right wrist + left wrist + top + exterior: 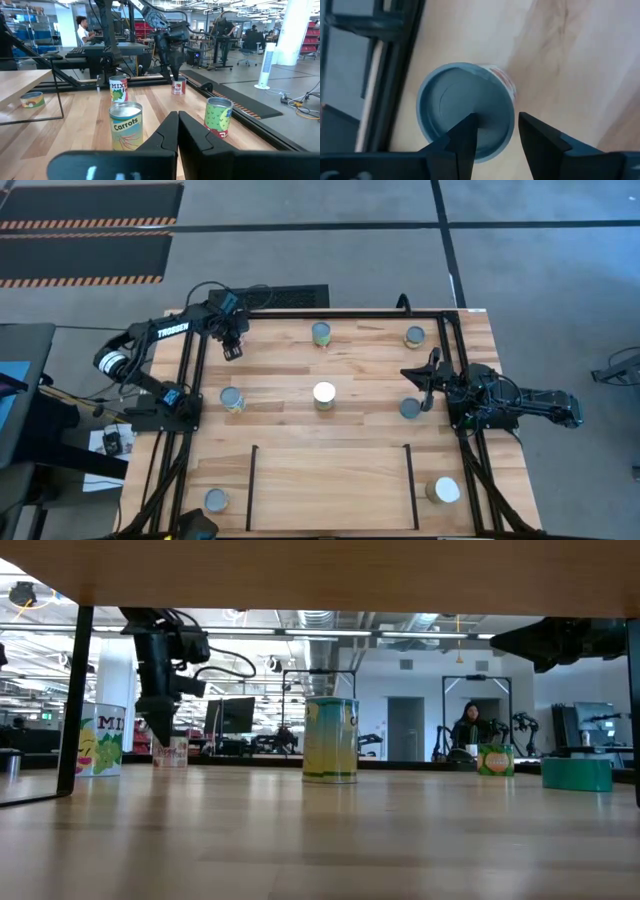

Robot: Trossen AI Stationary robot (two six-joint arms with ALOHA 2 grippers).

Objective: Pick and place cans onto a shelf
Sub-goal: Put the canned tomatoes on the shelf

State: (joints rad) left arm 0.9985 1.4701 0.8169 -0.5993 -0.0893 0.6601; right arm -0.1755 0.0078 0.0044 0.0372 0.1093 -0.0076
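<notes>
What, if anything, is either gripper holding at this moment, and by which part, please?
Nothing is held. The left gripper hovers open above a small can by the table's back-left edge, not yet around it. The right gripper is shut and empty.

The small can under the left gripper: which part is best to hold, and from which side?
Probably its round side wall, from straight above. The can stands upright with its flat lid up, and the open left gripper hangs over it; put one finger each side, clear of the black frame bar.
</notes>
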